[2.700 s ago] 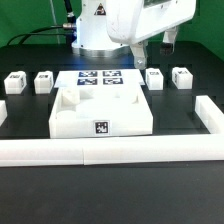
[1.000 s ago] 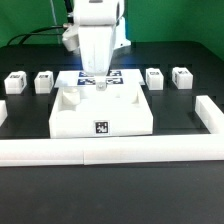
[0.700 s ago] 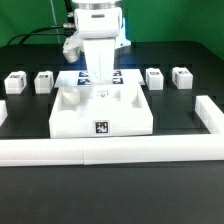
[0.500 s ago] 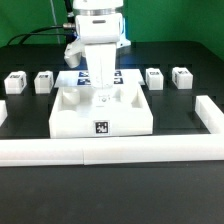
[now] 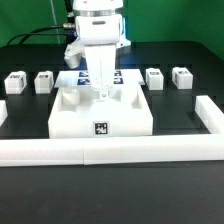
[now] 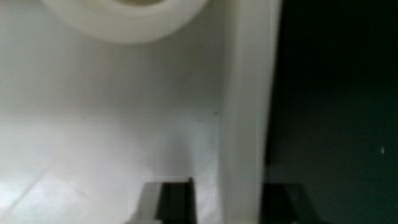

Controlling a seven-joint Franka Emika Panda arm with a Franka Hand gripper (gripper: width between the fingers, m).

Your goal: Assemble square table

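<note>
Nearest you in the exterior view, the border wall runs across the front and turns back at both ends. I judge it to be a fence that gives you something to brace parts against. Just behind it lies the square table, flat on the dark mat with its raised rim upward and its tag on the front face. That pose leaves the hollow underside open, which is probably how you want it for fitting legs from above. At the far rim, about midway along, the gripper stands upright over the slab. The wrist view shows why: the thin rim wall runs straight between the dark fingers, which are still closing on it, so you are about to pinch the slab by its rim. A grip there suits dragging or turning the slab, not lifting it. A round recess lies inside the rim, likely a leg socket. Farther back, four leg blocks wait in a row, two on each side, well apart from the slab and untouched. Between them the marker board lies flat, partly hidden by the arm.
</note>
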